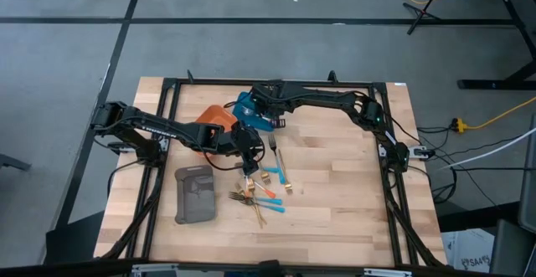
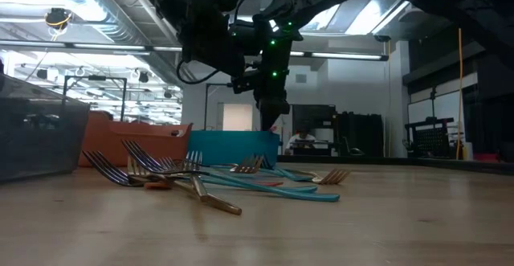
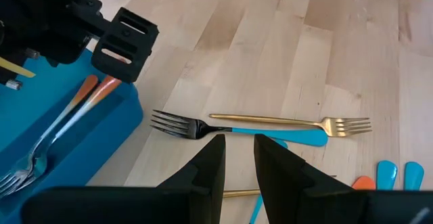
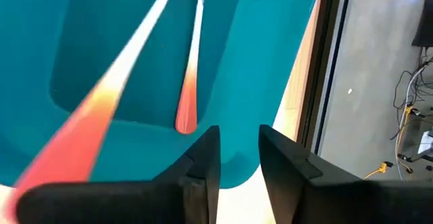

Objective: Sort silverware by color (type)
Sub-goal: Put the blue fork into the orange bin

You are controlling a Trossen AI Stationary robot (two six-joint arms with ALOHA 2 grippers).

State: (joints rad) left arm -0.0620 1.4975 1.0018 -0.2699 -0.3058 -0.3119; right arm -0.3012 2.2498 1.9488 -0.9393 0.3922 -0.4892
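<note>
The left arm reaches in over the desk [image 1: 335,176], its left tool [image 3: 237,158] spread slightly and empty, pointing down above a dark fork [image 3: 177,124] lying beside the blue tray [image 3: 81,136]. The right arm stretches across to that tray, its right tool [image 4: 238,151] parted over two orange-handled pieces [image 4: 189,82] inside. More silverware [image 1: 261,195] lies scattered mid-desk.

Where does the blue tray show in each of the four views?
High view: the blue tray lies at the table's far middle, under the right gripper, beside an orange tray.
Low view: a teal wall behind the forks, right of the orange tray.
Left wrist view: along the left edge, holding orange-handled pieces.
Right wrist view: fills most of the picture.
Shared landmark: the orange-handled utensils inside it.
</note>
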